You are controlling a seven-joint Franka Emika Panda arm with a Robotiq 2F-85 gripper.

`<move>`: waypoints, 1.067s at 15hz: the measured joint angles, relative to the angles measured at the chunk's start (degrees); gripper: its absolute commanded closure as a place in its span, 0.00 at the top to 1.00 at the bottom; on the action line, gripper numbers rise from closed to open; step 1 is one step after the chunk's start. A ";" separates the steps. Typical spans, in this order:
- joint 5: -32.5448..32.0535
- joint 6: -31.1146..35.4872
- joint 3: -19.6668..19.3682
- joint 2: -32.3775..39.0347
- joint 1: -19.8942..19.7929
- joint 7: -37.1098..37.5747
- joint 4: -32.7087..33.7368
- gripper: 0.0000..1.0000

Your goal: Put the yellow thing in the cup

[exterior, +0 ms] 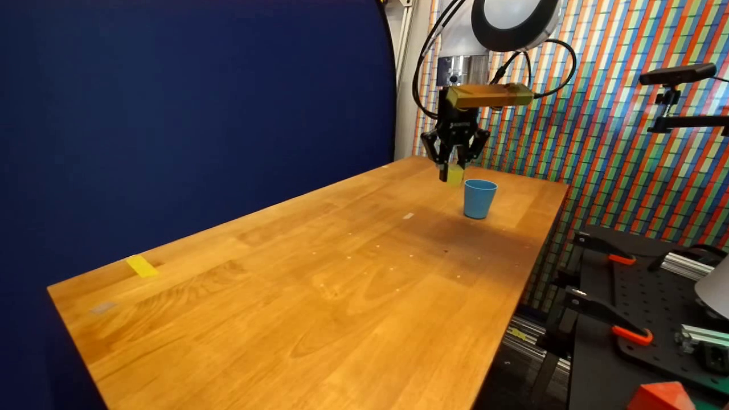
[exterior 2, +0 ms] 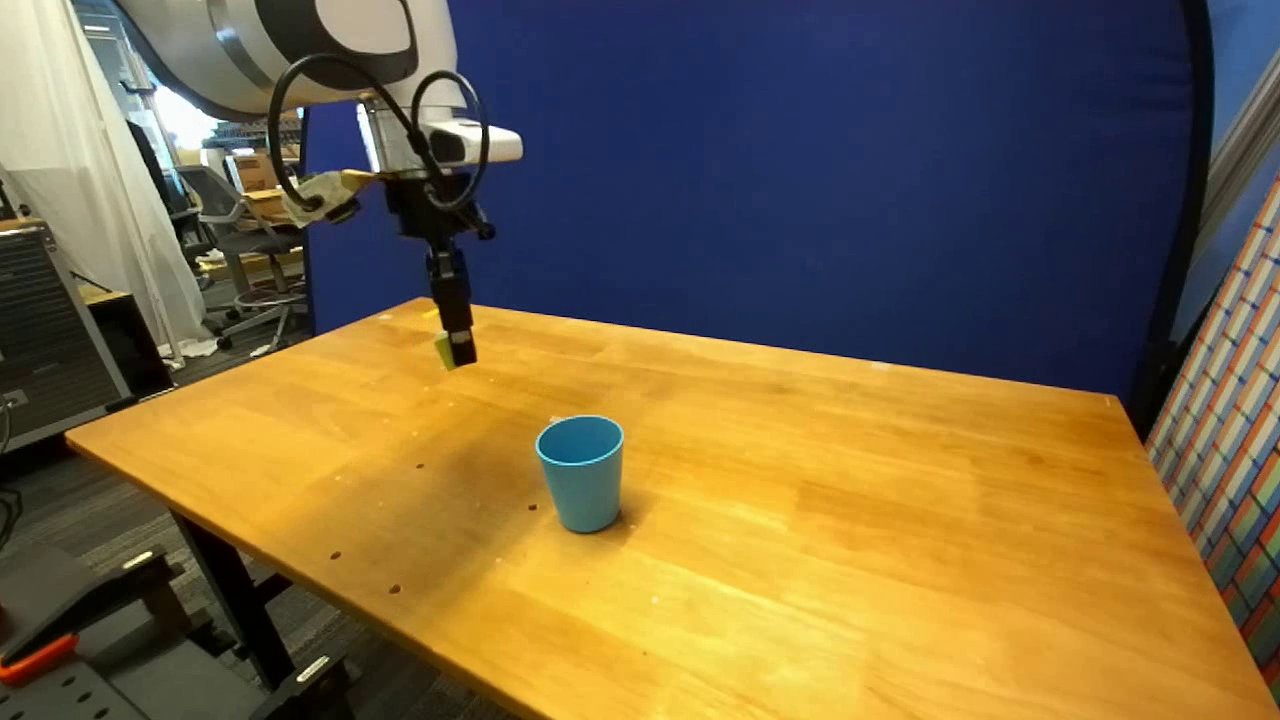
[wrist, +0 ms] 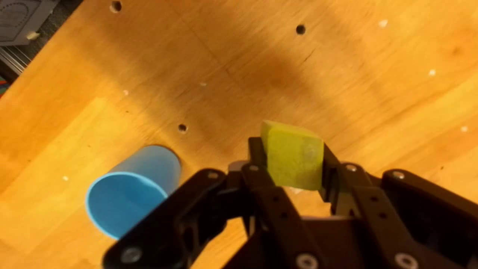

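Observation:
The yellow thing, a small yellow block (wrist: 295, 158), sits between the two black fingers of my gripper (wrist: 293, 164) in the wrist view. The fingers press on both its sides. It also shows in both exterior views (exterior: 455, 175) (exterior 2: 444, 350), held above the table. The cup (exterior 2: 585, 485) is light blue and stands upright on the wooden table, mouth up. It also shows in an exterior view (exterior: 479, 200) and at the lower left of the wrist view (wrist: 158, 164), where a gripper link covers part of its rim. My gripper is beside the cup and higher, not over its mouth.
The wooden table (exterior: 319, 296) has small holes and a flat yellow tape strip (exterior: 142, 266) near one edge. A blue backdrop (exterior: 199, 114) stands along one side. A black bench (exterior: 592, 353) with orange-tipped clamps (exterior: 632, 335) is beside the table.

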 measured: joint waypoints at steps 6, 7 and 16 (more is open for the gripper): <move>-0.87 2.26 -2.51 -0.95 -8.43 4.36 -0.18 0.14; -0.86 2.55 -2.86 -0.80 -9.45 4.36 -0.18 0.14; 1.92 6.23 -4.29 3.80 -13.08 4.36 -0.44 0.62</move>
